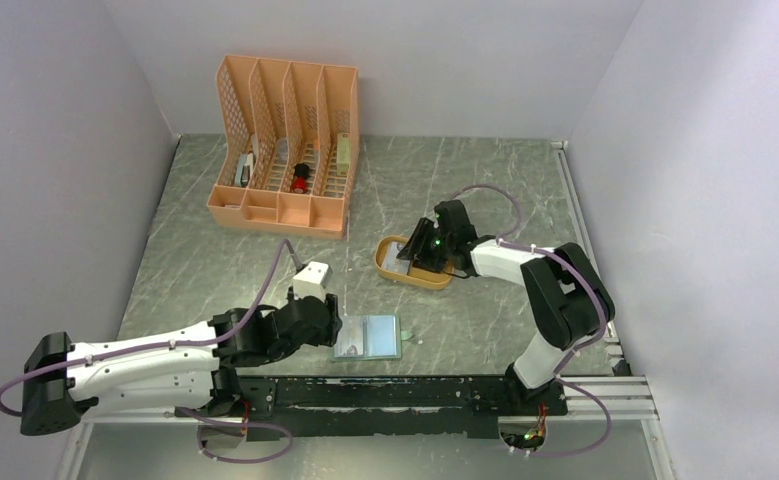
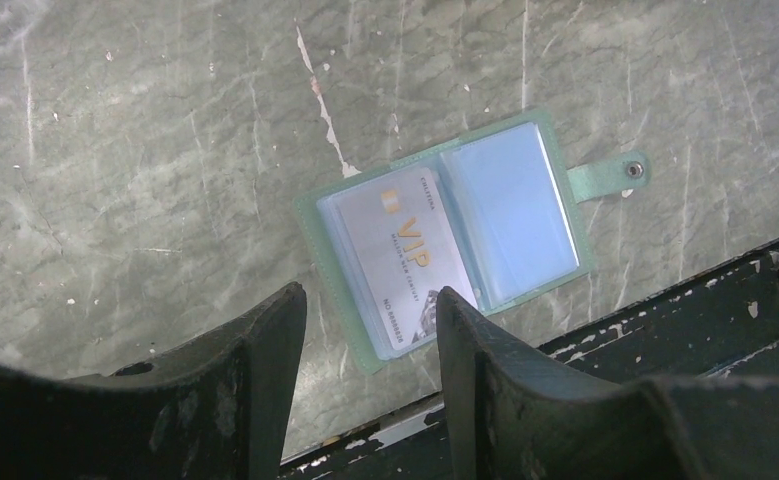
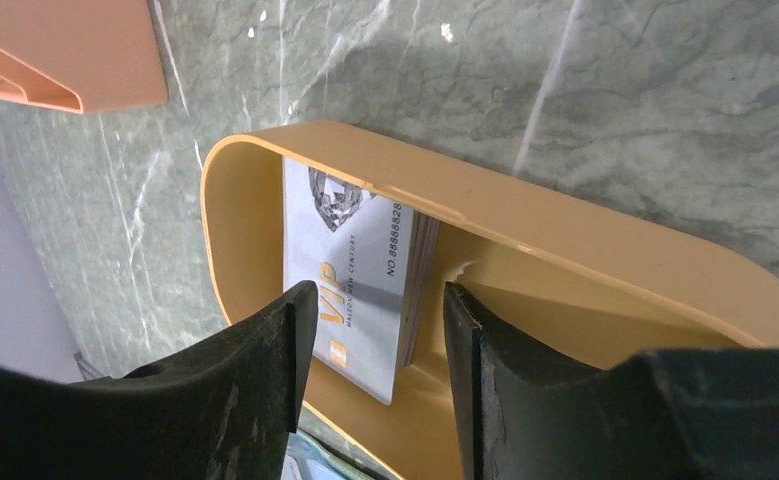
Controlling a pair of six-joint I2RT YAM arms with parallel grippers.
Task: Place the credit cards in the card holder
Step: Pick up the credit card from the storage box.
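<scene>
Both splayed: R gripper (image 3: 375, 300) over credit cards (image 3: 350, 250), L gripper (image 2: 370, 300) beside card holder (image 2: 505, 210)

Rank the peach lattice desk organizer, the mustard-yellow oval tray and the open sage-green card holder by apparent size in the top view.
1. Peach lattice desk organizer, clearly largest.
2. Mustard-yellow oval tray and sage-green card holder, lying open: they look about alike, and the tray is partly hidden, so I won't rank them.

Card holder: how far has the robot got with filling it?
Done: one VIP card sits in the left sleeve of the open card holder. In hand: the right jaws hover open over the card stack in the yellow tray, gripping nothing yet. Left: that whole stack, and the right sleeve looks empty.
</scene>
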